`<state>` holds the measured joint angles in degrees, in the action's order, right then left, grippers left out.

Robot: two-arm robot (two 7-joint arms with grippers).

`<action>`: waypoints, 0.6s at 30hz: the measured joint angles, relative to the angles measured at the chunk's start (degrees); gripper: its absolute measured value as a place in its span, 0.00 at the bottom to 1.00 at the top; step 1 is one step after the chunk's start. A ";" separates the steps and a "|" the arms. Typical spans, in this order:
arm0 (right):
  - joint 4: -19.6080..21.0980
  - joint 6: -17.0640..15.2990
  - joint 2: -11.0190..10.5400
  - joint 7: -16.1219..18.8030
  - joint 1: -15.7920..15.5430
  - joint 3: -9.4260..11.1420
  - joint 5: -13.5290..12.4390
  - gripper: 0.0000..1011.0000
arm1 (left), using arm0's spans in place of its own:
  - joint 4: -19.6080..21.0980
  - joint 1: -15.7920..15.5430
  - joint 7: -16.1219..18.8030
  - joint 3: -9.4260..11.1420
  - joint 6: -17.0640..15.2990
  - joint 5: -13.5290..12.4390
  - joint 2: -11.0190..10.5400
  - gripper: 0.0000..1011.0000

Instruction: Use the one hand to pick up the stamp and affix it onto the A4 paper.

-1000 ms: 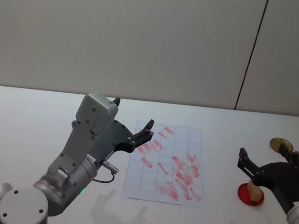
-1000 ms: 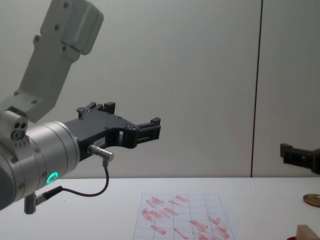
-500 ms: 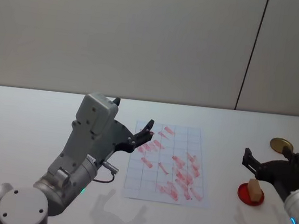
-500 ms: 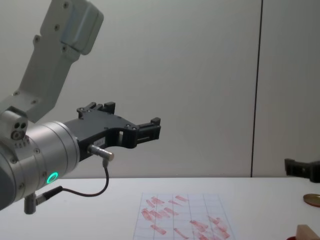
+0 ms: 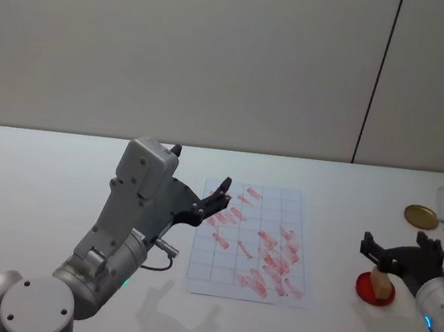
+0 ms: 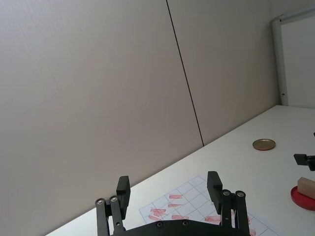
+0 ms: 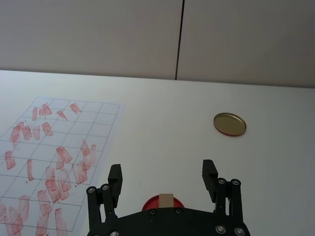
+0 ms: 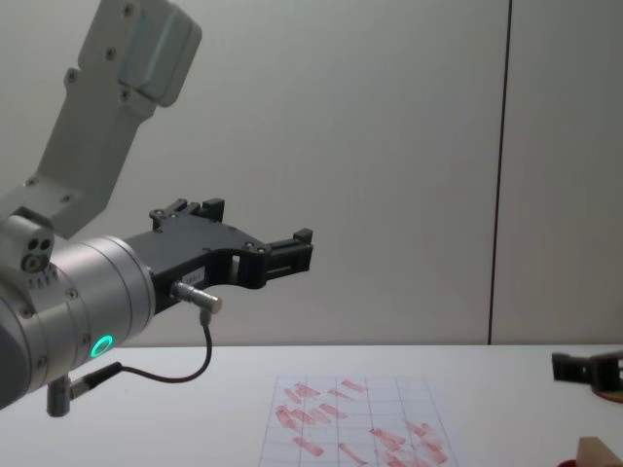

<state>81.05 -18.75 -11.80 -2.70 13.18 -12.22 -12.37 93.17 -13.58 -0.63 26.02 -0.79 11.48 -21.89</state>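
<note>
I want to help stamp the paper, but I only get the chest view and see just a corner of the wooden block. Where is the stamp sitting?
Observer: The stamp stands on a round red ink pad, to the right of the A4 paper.
Operator: Has the right end effector grabbed it?
Observer: No. The right end effector is open, and the stamp shows between its spread fingers, not gripped.
Operator: And the left one?
Observer: The left end effector is open as well, raised near the paper's left edge and holding nothing.
</note>
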 joint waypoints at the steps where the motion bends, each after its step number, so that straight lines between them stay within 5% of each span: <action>1: -0.47 -0.08 0.12 0.02 0.22 0.00 0.01 0.99 | 0.00 0.00 0.00 0.00 0.00 0.00 0.00 0.98; 18: -8.78 -1.35 1.83 0.11 3.44 0.04 -0.09 0.99 | 0.00 0.00 0.00 0.00 0.00 0.00 0.00 0.98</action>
<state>72.26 -20.10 -9.97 -2.58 16.62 -12.18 -12.46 93.18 -13.59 -0.63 26.03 -0.80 11.48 -21.90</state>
